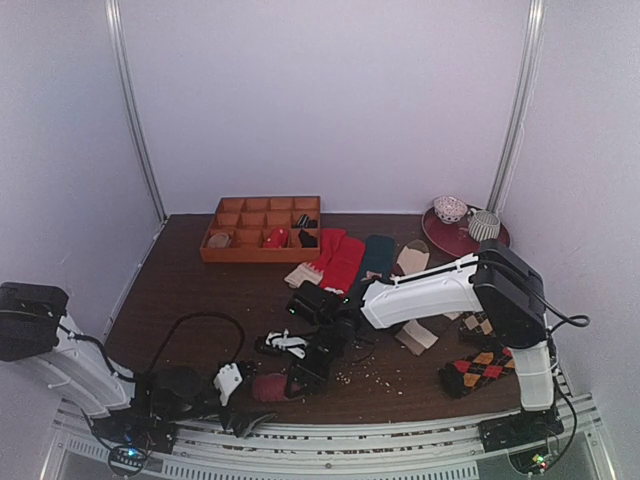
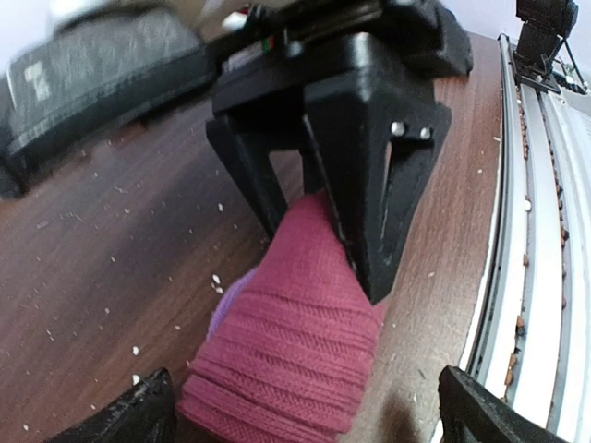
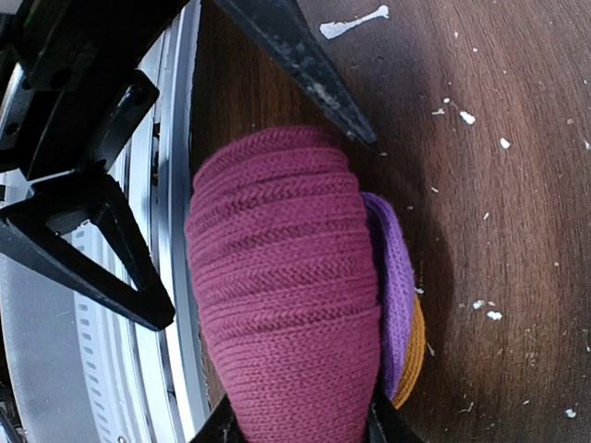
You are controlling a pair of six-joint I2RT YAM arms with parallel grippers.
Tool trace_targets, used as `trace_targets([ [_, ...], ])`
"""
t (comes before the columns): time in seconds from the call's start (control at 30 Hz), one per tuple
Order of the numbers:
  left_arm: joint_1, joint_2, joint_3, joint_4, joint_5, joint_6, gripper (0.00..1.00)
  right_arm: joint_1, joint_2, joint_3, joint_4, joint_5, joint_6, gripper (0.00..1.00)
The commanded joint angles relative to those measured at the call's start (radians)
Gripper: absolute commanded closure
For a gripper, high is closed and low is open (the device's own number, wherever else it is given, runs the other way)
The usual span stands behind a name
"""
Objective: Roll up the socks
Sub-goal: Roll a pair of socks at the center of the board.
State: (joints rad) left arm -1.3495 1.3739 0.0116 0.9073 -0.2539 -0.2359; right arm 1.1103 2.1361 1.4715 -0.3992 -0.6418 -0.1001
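Your dark wood counter has a metal rail along its front edge. The dark red sock lies on the counter just beside that rail. Your right pincer is squeezed onto one end of it, a finger on each side. Your left pincer is spread wide, with the sock's other end between its fingers. A purple and orange bit peeks out under the sock; it may be a second sock.
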Motion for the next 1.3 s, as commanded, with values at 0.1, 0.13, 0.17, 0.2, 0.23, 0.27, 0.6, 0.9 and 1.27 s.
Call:
trace_targets([
  [0.1,-0.017,0.002,0.009,0.165,-0.09,0.136,0.02,-0.002,0.101,-0.038,-0.184,0.027,0.028,0.69],
  [0.13,-0.017,0.009,0.002,0.191,-0.09,0.151,0.02,-0.005,0.104,-0.037,-0.189,0.025,0.027,0.69],
  [0.17,-0.017,0.025,-0.006,0.224,-0.09,0.166,0.02,-0.005,0.107,-0.035,-0.192,0.021,0.025,0.69],
  [0.2,-0.017,0.042,-0.011,0.252,-0.086,0.178,0.03,-0.006,0.109,-0.034,-0.194,0.019,0.024,0.69],
  [0.23,-0.017,0.064,-0.009,0.273,-0.084,0.191,0.05,-0.007,0.111,-0.031,-0.196,0.016,0.023,0.69],
  [0.27,-0.017,0.087,-0.003,0.287,-0.077,0.199,0.08,-0.009,0.112,-0.028,-0.198,0.016,0.023,0.69],
  [0.6,-0.016,0.264,0.032,0.4,-0.036,0.187,0.33,-0.016,0.123,-0.025,-0.222,-0.002,0.016,0.69],
  [0.9,-0.016,0.304,0.053,0.381,-0.054,0.162,0.43,-0.016,0.126,-0.028,-0.228,-0.014,0.023,0.69],
  [1.27,-0.016,0.386,0.085,0.32,-0.011,0.094,0.84,-0.017,0.126,-0.038,-0.216,-0.023,0.03,0.69],
])
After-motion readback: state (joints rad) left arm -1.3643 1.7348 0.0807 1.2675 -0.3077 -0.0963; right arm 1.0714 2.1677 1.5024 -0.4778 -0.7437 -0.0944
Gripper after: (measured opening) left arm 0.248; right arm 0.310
